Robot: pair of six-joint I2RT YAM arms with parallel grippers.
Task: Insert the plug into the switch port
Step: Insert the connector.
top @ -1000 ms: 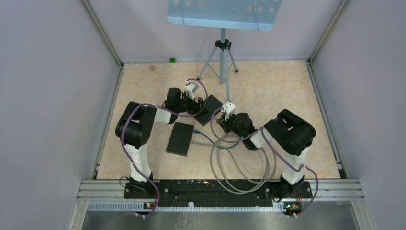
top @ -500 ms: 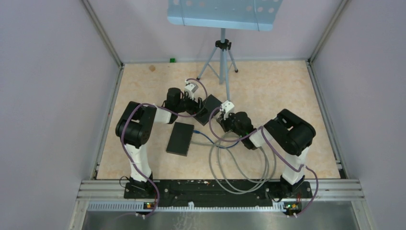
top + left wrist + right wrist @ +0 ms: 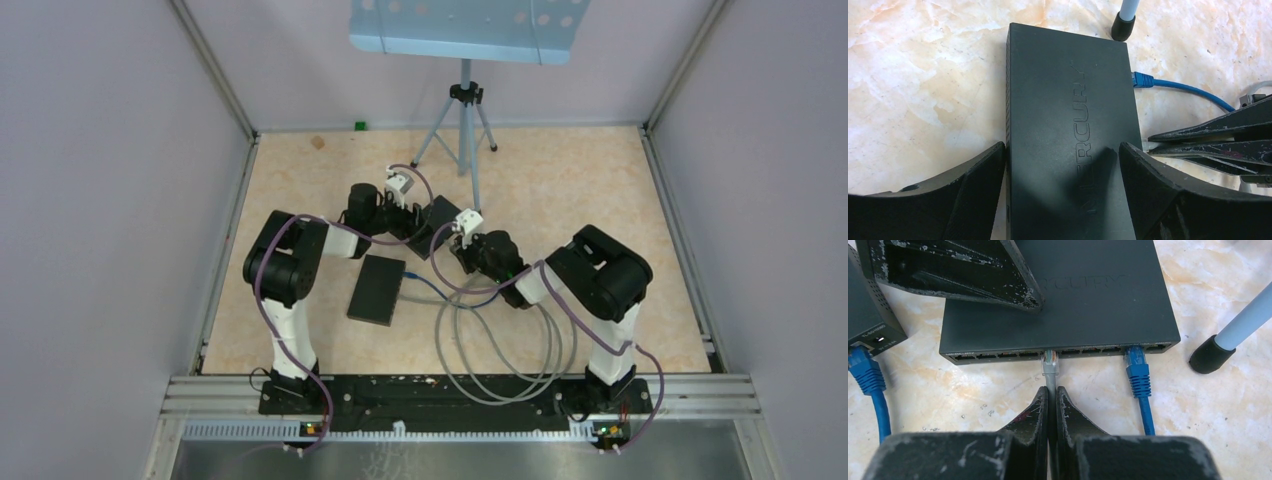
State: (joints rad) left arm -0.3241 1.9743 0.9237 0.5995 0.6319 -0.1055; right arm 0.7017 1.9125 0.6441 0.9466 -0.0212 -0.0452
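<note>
The black switch (image 3: 1068, 125) lies flat between my left gripper's (image 3: 1062, 147) wide-apart jaws; the left finger (image 3: 983, 175) touches its side edge and the right finger (image 3: 1158, 185) stands at its other side. My right gripper (image 3: 1050, 390) is shut on the grey cable just behind the clear plug (image 3: 1050, 361). The plug's tip sits at the mouth of a middle port in the switch's (image 3: 1058, 320) front row; how deep it sits I cannot tell. From above, both grippers meet at the switch (image 3: 440, 213).
A blue cable (image 3: 1138, 372) is plugged into a port further right. A second black box (image 3: 376, 289) with its own blue plug (image 3: 867, 372) lies to the left. A tripod foot (image 3: 1209, 358) stands right of the switch. Grey cable loops (image 3: 500, 350) trail towards the arm bases.
My right gripper has moved left and forward with the plug, up to the switch's front. The left jaws have narrowed slightly around the switch.
</note>
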